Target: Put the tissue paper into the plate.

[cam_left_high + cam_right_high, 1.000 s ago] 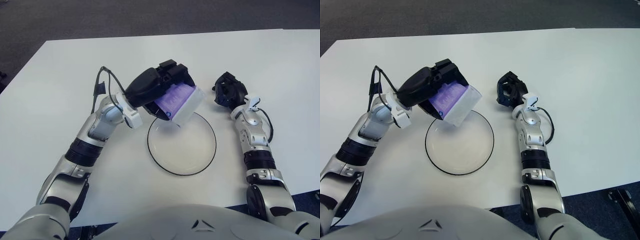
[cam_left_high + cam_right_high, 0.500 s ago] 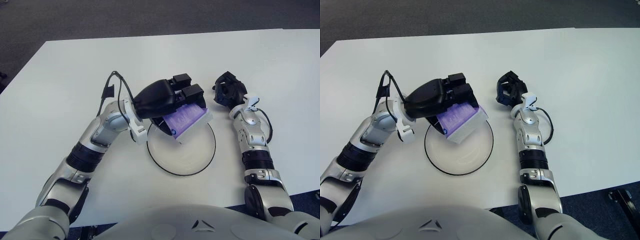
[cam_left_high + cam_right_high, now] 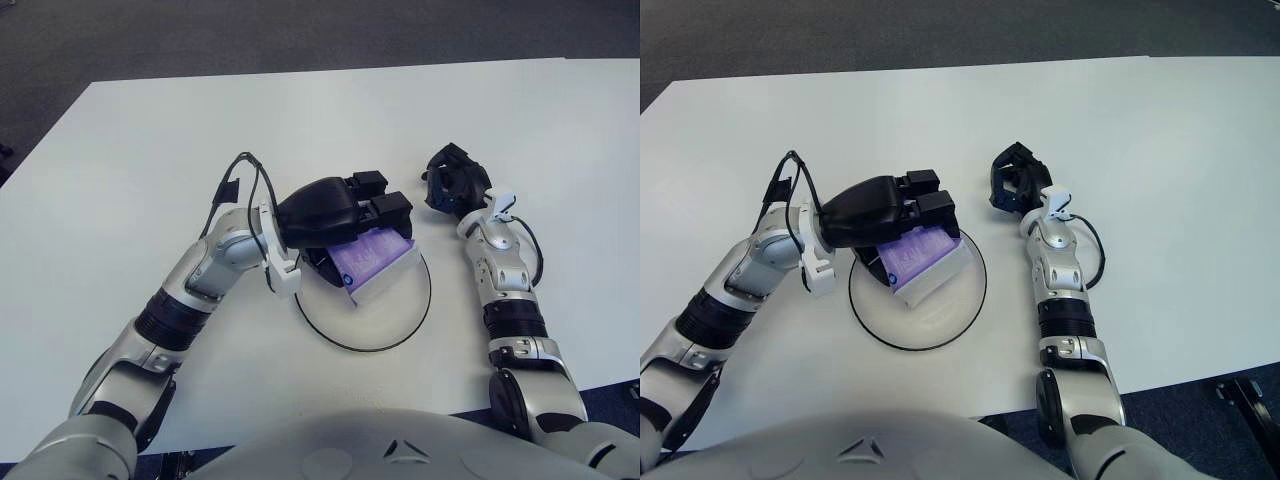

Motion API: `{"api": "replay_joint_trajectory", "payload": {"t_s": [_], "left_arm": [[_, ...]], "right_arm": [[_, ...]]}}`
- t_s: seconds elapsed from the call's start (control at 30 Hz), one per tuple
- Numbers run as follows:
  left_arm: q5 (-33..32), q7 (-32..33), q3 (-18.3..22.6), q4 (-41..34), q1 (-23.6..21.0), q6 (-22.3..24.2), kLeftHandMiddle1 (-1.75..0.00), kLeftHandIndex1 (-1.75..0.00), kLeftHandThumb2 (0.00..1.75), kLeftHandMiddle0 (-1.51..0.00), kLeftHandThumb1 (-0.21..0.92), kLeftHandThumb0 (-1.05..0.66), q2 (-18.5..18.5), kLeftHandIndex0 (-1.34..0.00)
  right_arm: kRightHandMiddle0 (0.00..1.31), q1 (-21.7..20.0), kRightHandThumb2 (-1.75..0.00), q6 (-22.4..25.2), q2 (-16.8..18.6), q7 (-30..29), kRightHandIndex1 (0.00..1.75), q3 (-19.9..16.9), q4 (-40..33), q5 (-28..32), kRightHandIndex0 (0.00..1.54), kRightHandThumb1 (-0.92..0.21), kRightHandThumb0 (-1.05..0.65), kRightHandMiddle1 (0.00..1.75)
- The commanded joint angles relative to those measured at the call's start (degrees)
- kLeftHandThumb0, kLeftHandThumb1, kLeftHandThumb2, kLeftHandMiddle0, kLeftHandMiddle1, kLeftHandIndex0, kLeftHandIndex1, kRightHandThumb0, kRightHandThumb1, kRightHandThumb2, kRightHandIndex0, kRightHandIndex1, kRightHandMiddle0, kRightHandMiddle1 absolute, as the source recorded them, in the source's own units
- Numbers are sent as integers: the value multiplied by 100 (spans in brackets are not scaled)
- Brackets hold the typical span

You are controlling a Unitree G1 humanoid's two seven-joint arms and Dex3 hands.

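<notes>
My left hand (image 3: 345, 212) is shut on the tissue paper pack (image 3: 372, 257), a white packet with a purple face. It holds the pack low over the far part of the clear, dark-rimmed plate (image 3: 390, 322); I cannot tell whether the pack touches the plate. The same shows in the right eye view, with the pack (image 3: 922, 257) above the plate (image 3: 940, 320). My right hand (image 3: 455, 182) rests on the table to the right of the plate, holding nothing.
The white table (image 3: 150, 140) carries only the plate and my arms. Its far edge and left corner border dark carpet (image 3: 300, 40). A black cable (image 3: 240, 180) loops off my left wrist.
My left hand has carried the tissue pack down and to the right, from beside the plate's far-left rim to low over the plate. The right hand has not moved.
</notes>
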Motion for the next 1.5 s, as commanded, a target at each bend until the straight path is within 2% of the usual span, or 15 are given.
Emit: {"api": "replay_joint_trajectory", "payload": {"t_s": [0.0, 0.07, 0.27, 0.37, 0.47, 0.5, 0.57, 0.63, 0.77, 1.0, 1.17, 1.47], "left_arm": [[-15, -81, -64, 108, -128, -122, -174, -171, 149, -68, 16, 0, 20, -56], [-39, -161, -103, 144, -132, -182, -174, -173, 134, -54, 29, -1, 72, -49], [-227, -563, -228, 258, -158, -235, -175, -174, 103, -33, 56, -1, 249, -31], [-193, -645, -241, 302, -207, -306, -175, -160, 69, -31, 80, -54, 271, -10], [-167, -747, -281, 380, -275, -378, -167, -145, 63, -24, 88, -77, 308, -3], [-174, -781, -291, 400, -292, -390, -161, -140, 63, -23, 89, -80, 320, -3], [-276, -920, -331, 427, -325, -340, -136, -122, 66, -21, 91, -88, 349, -1], [-371, -1027, -353, 449, -342, -296, -120, -112, 68, -21, 91, -92, 356, 0], [-589, -1203, -369, 468, -331, -174, -98, -96, 75, -21, 92, -98, 341, 0], [-855, -1563, -412, 429, -347, 121, -71, -74, 87, -17, 92, -104, 386, 0], [-962, -1749, -438, 511, -429, 21, -54, -59, 93, -12, 92, -105, 417, 0], [-1329, -2042, -462, 816, -591, -247, -34, -39, 82, -3, 92, -105, 413, 0]], "right_arm": [[51, 471, -114, 289, 50, 52, 175, 37, 567, 4, 106, -46, -44, 175], [51, 457, -115, 282, 49, 52, 175, 28, 604, -1, 107, -46, -44, 175], [51, 430, -115, 297, 24, 68, 175, 32, 653, -7, 108, -45, -44, 175], [51, 426, -116, 303, 14, 80, 175, 39, 659, -10, 109, -45, -44, 175], [51, 417, -116, 278, 16, 98, 175, 32, 682, -1, 109, -45, -44, 175], [51, 413, -116, 273, 20, 99, 175, 30, 687, 3, 110, -45, -44, 175], [52, 406, -116, 260, 21, 98, 175, 27, 709, 3, 110, -44, -44, 175], [51, 404, -116, 251, 19, 97, 175, 28, 719, -2, 110, -45, -44, 175], [51, 400, -115, 212, 14, 96, 175, 34, 747, -16, 110, -45, -44, 175], [52, 398, -117, 275, 39, 19, 175, 29, 694, -21, 111, -43, -45, 175], [53, 361, -119, 257, 53, -10, 175, 16, 769, -20, 112, -42, -45, 175], [55, 303, -122, 118, 66, 2, 175, -6, 927, -8, 115, -40, -46, 175]]}}
